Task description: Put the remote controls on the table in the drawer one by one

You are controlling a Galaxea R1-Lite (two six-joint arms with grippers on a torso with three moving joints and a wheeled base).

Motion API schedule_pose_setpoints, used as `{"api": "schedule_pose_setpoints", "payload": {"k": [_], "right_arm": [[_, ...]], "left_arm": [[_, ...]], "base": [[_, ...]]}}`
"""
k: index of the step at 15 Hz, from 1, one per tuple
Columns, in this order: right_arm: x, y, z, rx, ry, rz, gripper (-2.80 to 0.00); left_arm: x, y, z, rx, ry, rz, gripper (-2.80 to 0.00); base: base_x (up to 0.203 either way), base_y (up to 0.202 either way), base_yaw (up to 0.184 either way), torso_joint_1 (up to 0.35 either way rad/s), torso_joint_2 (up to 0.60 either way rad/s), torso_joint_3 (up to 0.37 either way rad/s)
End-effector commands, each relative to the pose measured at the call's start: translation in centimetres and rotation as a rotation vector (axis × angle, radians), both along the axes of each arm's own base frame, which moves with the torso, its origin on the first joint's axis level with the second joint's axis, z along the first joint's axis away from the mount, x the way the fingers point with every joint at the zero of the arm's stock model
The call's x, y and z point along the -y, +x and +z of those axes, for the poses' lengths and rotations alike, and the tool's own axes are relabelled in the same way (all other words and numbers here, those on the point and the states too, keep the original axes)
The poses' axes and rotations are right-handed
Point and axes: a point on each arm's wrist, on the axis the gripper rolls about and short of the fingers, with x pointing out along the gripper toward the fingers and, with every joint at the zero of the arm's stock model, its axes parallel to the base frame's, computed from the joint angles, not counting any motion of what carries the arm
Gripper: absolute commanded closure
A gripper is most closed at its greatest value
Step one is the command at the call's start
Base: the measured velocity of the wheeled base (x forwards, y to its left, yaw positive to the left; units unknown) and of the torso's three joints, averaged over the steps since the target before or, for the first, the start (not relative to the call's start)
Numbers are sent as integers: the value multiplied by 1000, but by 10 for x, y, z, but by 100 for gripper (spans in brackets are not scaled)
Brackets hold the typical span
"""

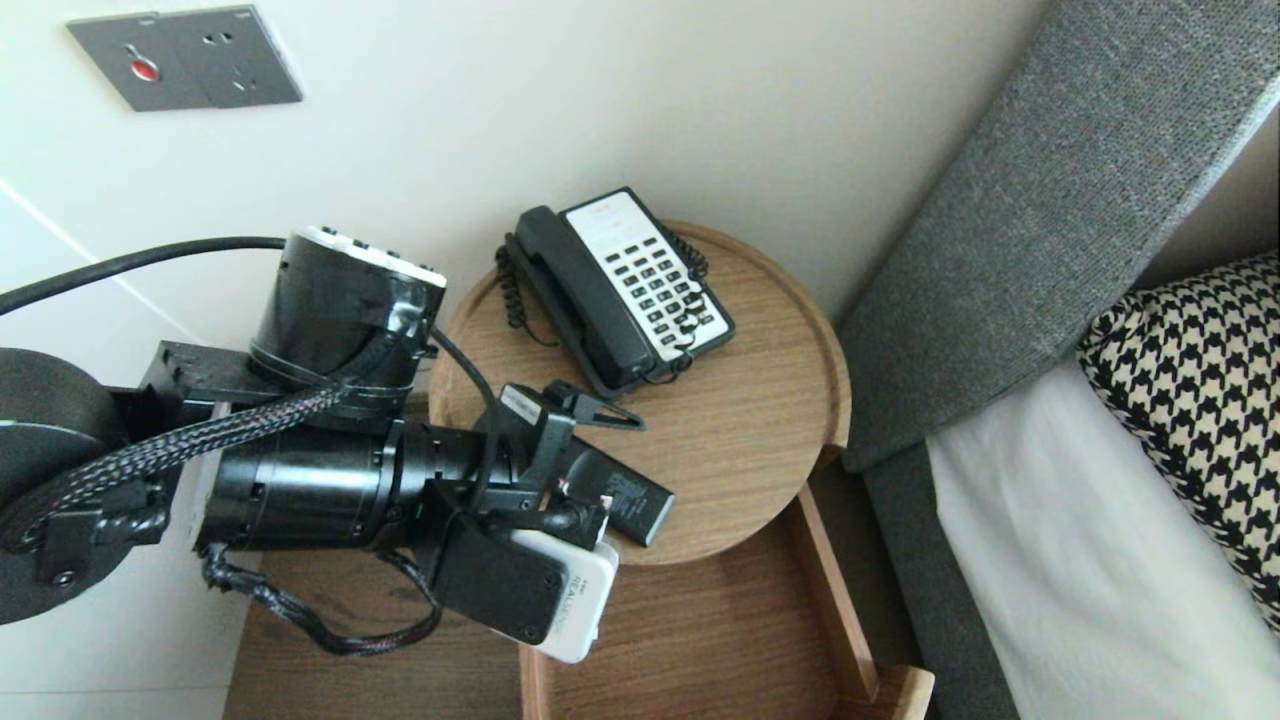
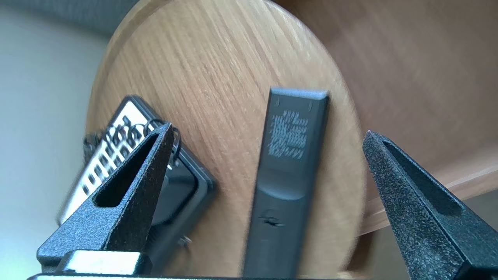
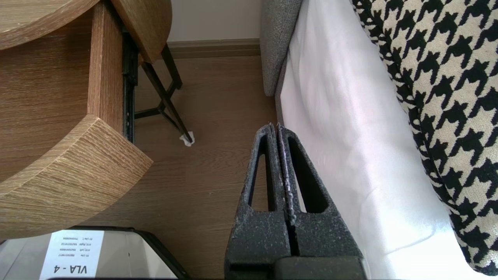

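While the left gripper [image 2: 267, 130] hangs over the near edge of the round light-wood table top [image 1: 740, 430], its jaws are spread wide on either side of the slim black plastic remote control [image 2: 288, 155] lying there. Closing centred across its narrow width is judged best. Counted: one remote control, one black-and-white corded telephone [image 1: 625, 285] at the top's far side, and two grippers. The right gripper [image 3: 277, 126] is parked well apart, jaws pressed together.
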Motion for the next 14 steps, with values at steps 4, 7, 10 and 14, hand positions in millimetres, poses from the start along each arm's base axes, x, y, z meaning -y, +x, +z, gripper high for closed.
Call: {"api": "schedule_pose_setpoints", "payload": {"k": [4,7,10,14], "right_arm": [[0,-1,0,7,0,0,0],[0,0,0,6,0,0,0],[0,-1,0,7,0,0,0],[0,-1,0,7,0,0,0]], "left_arm": [[8,34,-11,82,106,-104,-280],[9,37,-5,100,119,-119,-280],[1,34,10,88,97,-80,-280],[-15,20,18,-11,129,-13,-280]], "base": [[0,0,0,0,0,0],[0,0,0,0,0,0],[0,0,0,0,0,0],[0,0,0,0,0,0]]}}
